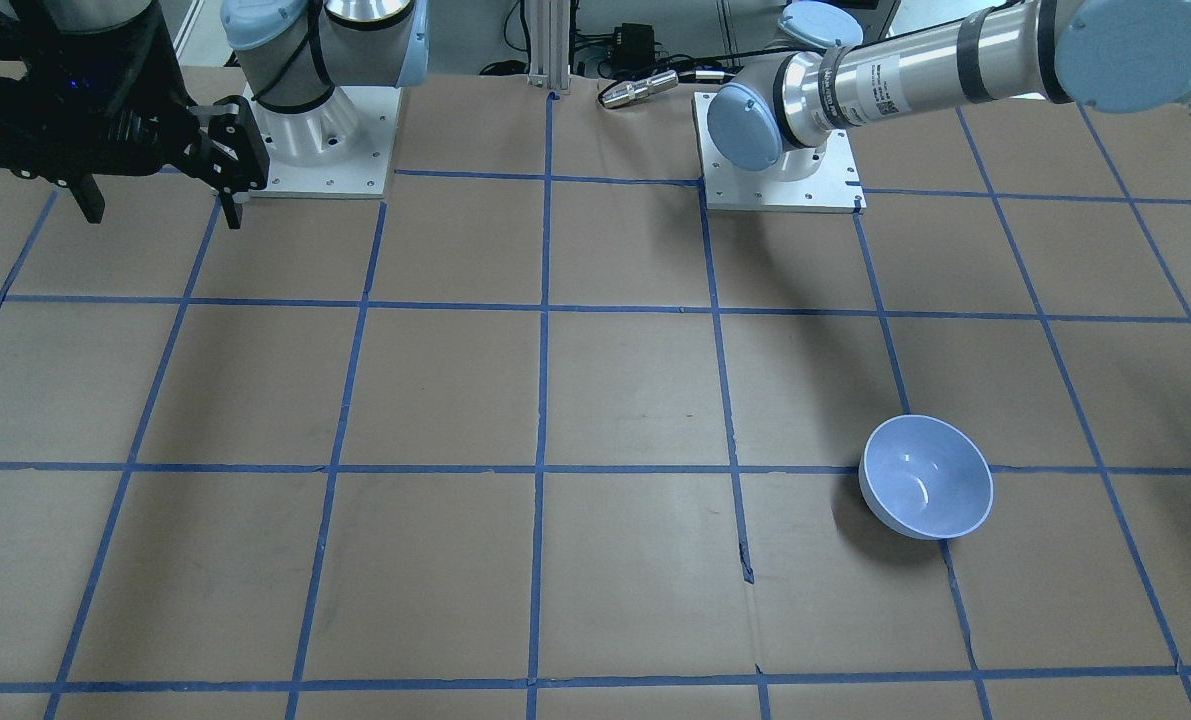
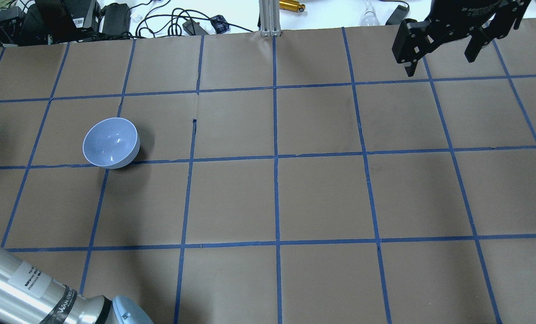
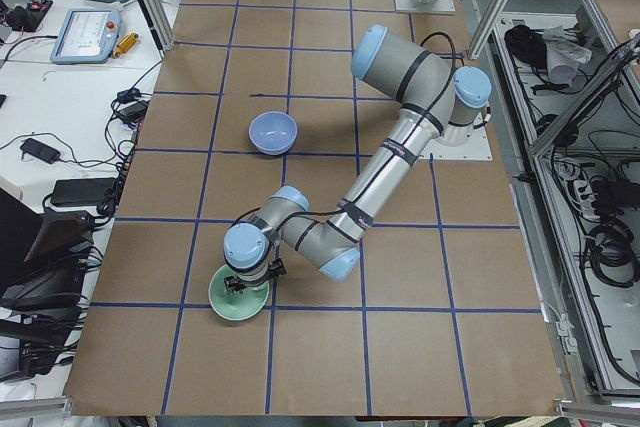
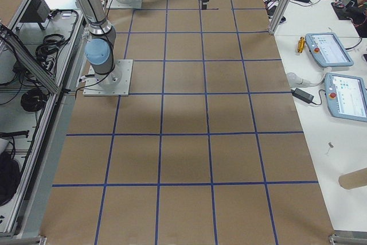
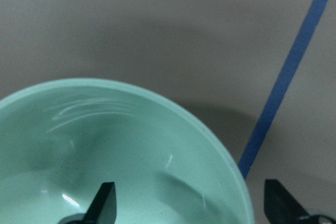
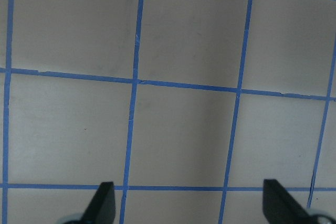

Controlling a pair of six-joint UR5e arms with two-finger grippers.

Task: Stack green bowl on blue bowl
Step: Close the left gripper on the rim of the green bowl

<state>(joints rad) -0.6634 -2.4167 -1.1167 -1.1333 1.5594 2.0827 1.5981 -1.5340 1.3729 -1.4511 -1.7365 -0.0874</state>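
The green bowl [image 3: 240, 299] stands upright on the table near its left end and fills the left wrist view [image 5: 131, 145]. My left gripper [image 5: 191, 205] is open and low over the bowl. One finger [image 5: 103, 203] is inside the bowl and the other [image 5: 281, 203] is outside its rim. The blue bowl [image 1: 925, 490] stands upright and empty about two grid squares away, also in the overhead view [image 2: 111, 142] and the left view [image 3: 272, 132]. My right gripper [image 2: 439, 65] is open and empty, held high over the table's right part, far from both bowls [image 1: 160, 212].
The table is brown paper with a blue tape grid [image 2: 275, 157]. My left arm's forearm [image 3: 385, 162] reaches across the table towards the green bowl. The arm bases [image 1: 320, 140] stand at the robot's edge. Cables and devices [image 2: 114, 18] lie beyond the far edge.
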